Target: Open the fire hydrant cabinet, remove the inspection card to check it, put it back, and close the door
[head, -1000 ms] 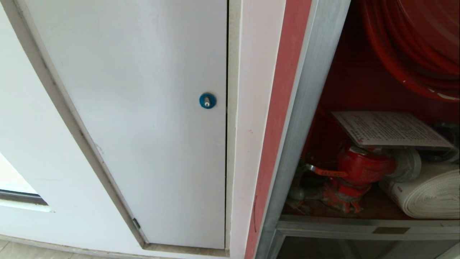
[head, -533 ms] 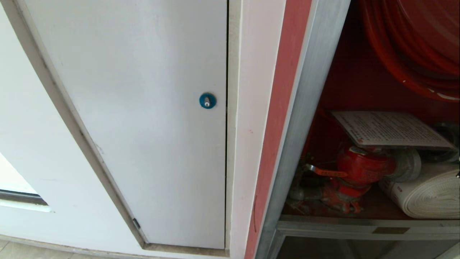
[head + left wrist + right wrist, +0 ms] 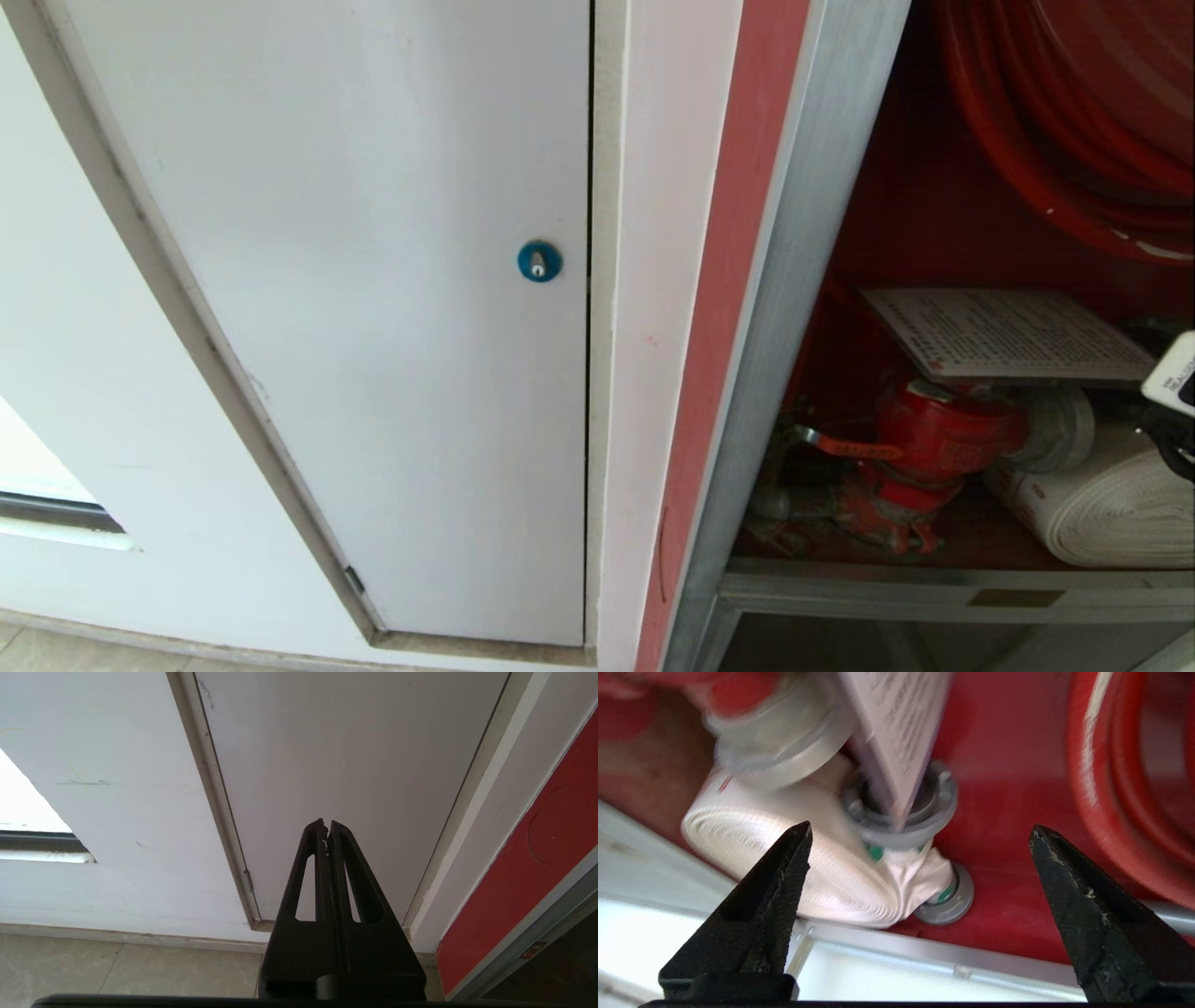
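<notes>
Now edging into the head view at 3 o'clock: right gripper point(image 3: 920, 833), absent a second ago; card point(image 3: 1008, 334) unmoved.

Jaws spread wide, empty, aimed into the open cabinet point(image 3: 794, 280) toward the card's near corner, not yet touching. Card lying flat atop the red valve point(image 3: 943, 434), hose roll point(image 3: 1111, 509) at its 5 o'clock, reel point(image 3: 1083, 121) at 12. Likely the take-out step, reach phase. Next: advance, straddle the card's edge, pinch thin sheet without fouling the coupling point(image 3: 901, 816). Left gripper point(image 3: 327, 828) parked, jaws together, facing the white panel point(image 3: 373, 280).
</notes>
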